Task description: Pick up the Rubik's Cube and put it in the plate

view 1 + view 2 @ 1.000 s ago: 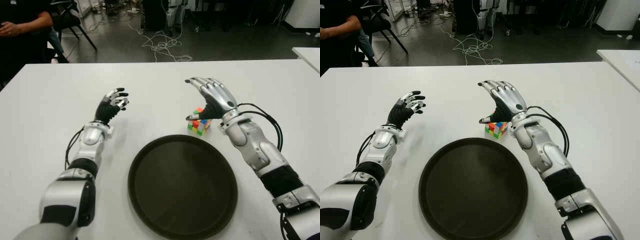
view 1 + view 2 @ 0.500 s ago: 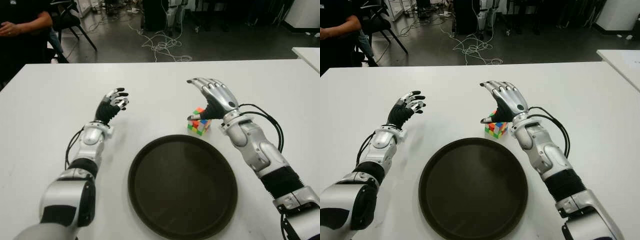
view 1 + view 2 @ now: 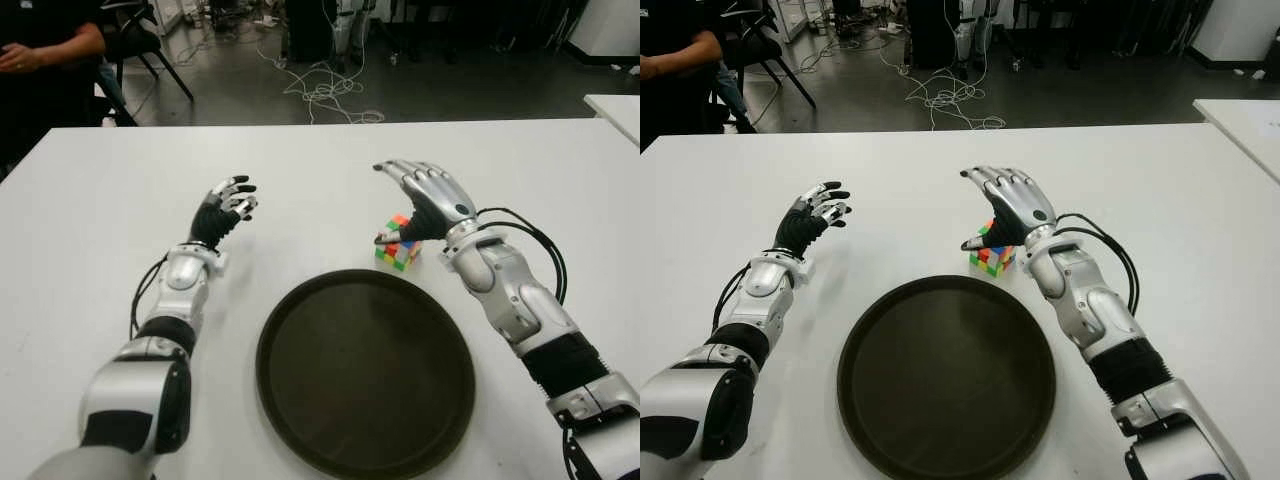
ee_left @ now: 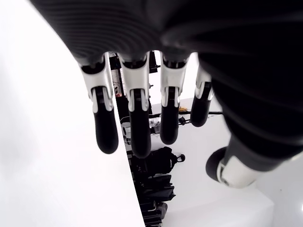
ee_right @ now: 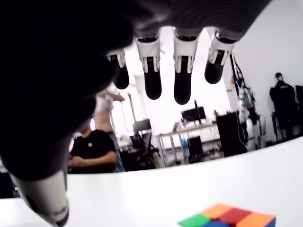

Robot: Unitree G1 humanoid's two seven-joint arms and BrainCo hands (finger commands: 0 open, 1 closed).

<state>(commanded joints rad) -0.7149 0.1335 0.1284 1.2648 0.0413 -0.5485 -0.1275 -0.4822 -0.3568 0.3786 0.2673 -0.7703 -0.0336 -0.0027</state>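
Multicoloured and untouched, the cube (image 3: 398, 246) sits on the white counter (image 3: 90, 220), just beyond the far right rim of the plate (image 3: 365, 372) and not inside it. No part of the task is done yet, as far as the views show: the cube has not been lifted and the dark round plate holds nothing.

Right robot hand (image 3: 425, 203) hovers directly over the cube, palm down, with its fingers (image 5: 182, 80) spread and extended forward and the thumb hanging down on the side toward the robot's left. In the right wrist view the cube's top face shows below the palm with a clear gap of white counter between it and the fingertips, so nothing is pinched; the hand is open and empty. I judge this to be the approach stage, just before a grasp.

Left robot hand (image 3: 228, 205) shows to the left of the plate, well apart from the cube, raised with its fingers loosely spread and holding nothing; the left wrist view confirms four straight fingers and a free thumb.

What remains is nearly everything: lower the right robot hand, close the fingers and thumb around the cube, lift it, carry it the short way toward the robot over the plate's rim, and release it inside.
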